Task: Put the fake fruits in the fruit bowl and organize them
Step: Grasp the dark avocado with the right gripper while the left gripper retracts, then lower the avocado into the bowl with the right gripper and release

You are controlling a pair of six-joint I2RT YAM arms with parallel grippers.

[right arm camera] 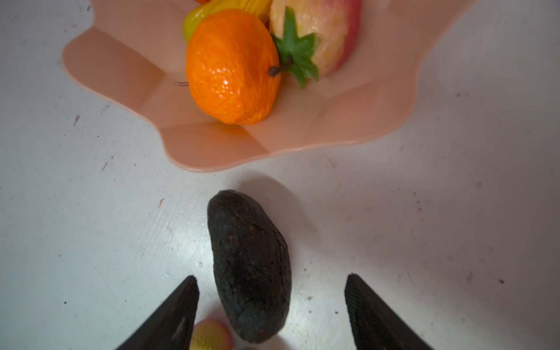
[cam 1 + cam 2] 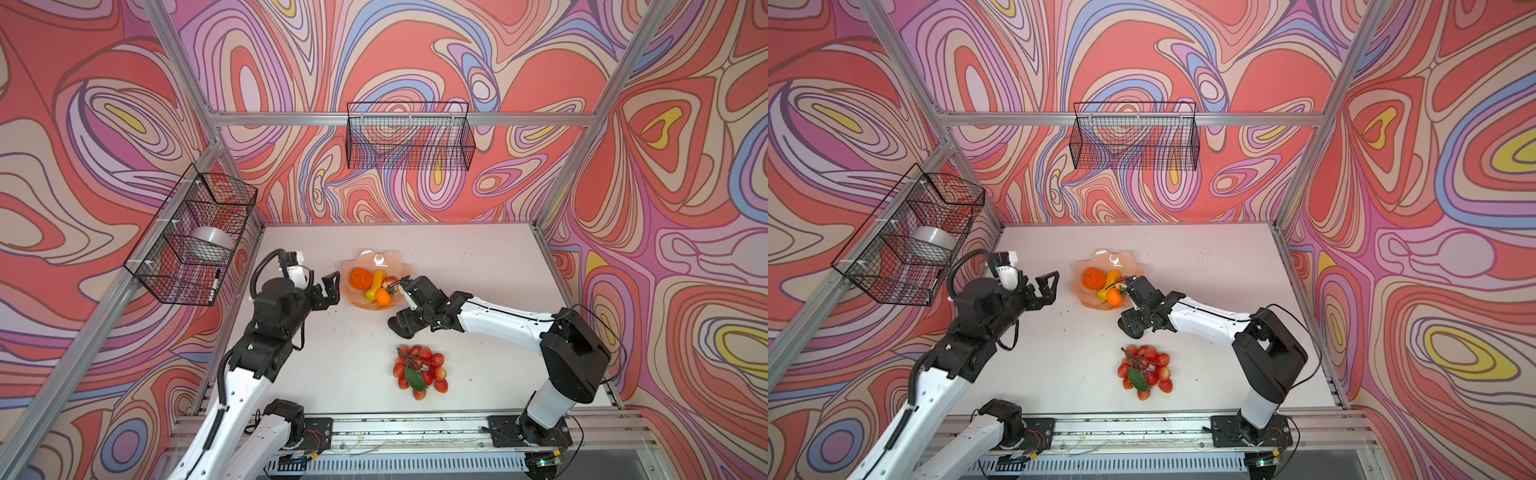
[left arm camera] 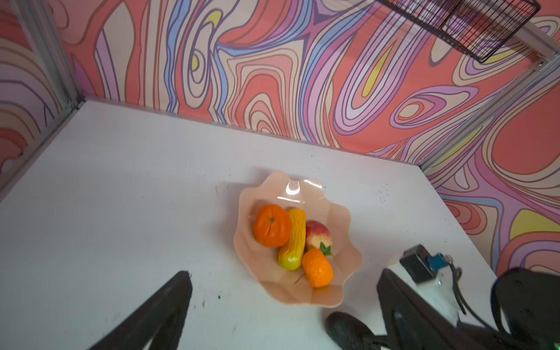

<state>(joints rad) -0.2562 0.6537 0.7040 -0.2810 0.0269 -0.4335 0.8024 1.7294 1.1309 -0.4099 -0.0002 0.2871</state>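
Here, spread right pincer straddles the avocado.

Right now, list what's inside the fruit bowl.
The fruit bowl holds a big orange, a gourd, a peach and a small tangerine. Whatever lies beneath them is covered.

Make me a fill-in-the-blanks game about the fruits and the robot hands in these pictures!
The fruit bowl holds ___ fruits.
The avocado lies on the ___, between the open jaws of the right gripper.
The bunch of red berries has a ___ leaf.
Missing words: four; table; green.
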